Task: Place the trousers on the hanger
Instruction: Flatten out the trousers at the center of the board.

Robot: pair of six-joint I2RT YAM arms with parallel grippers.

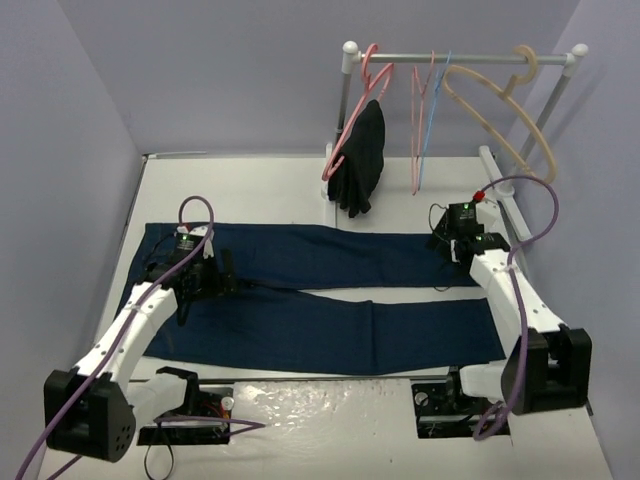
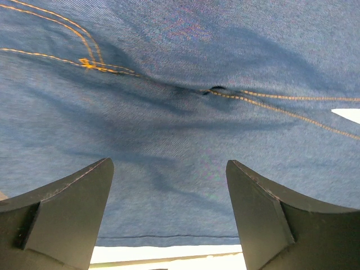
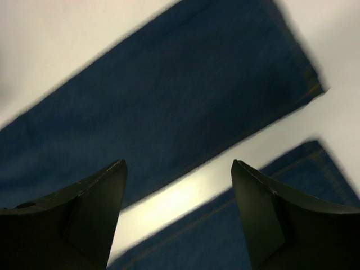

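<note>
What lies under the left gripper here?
The open left gripper hangs over the trousers, near the orange-stitched seams. The table shows only as a strip past the fabric's edge; the rest beneath is covered by denim.

No text, label, brand, number or sign can be read in any view. Nothing legible is seen on the long dark navy-blue denim trousers (image 1: 330, 325) or the white table (image 1: 250, 180).

Upper right of frame: white rack (image 1: 480, 57) carries pink hangers (image 1: 415, 150), one beige hanger (image 1: 527, 65) and a black garment (image 1: 362, 160). White table (image 1: 250, 185) below.
</note>
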